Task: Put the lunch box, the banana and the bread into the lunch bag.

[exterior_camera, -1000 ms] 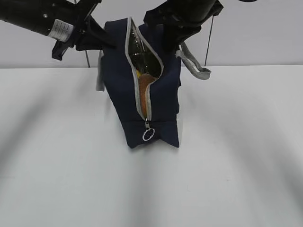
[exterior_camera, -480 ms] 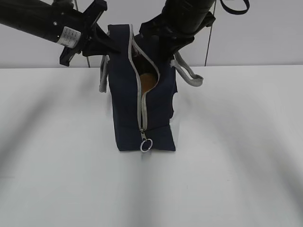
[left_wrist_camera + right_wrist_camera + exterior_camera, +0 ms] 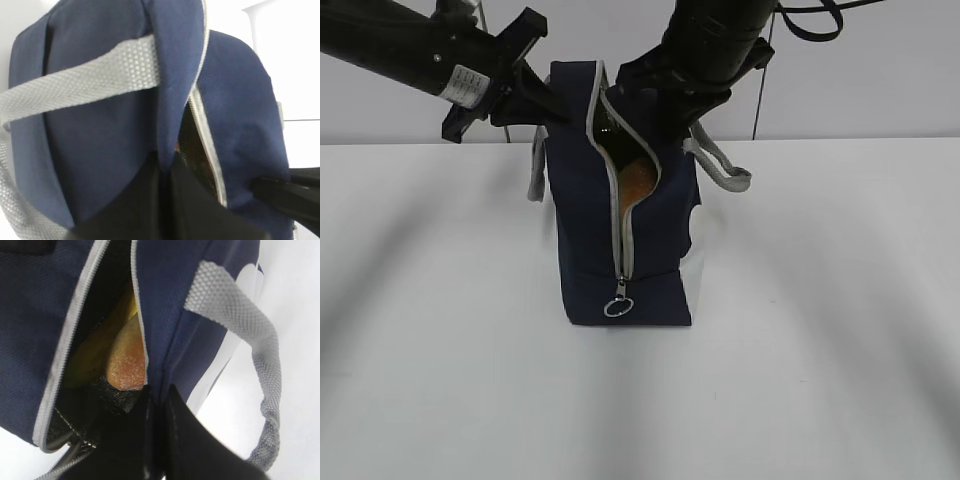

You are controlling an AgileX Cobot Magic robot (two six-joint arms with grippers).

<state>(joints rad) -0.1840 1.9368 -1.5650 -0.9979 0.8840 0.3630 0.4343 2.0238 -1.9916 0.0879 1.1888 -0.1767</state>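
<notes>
Navy lunch bag (image 3: 620, 240) upright, zipper vertical; both tools clenched on its fabric.

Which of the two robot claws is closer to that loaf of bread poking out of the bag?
Right. The right gripper pinches the lunch bag edge directly beside the bread; the left gripper clamps the opposite edge, across the opening.

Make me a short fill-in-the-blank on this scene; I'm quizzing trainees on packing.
1. The bread lies inside the ____.
2. The fruit beside the bread is a ____.
3. The left gripper is shut on the bag's ____.
4. The ring pull hangs near the bag's ____.

Missing words: bag; banana; fabric; bottom
</notes>
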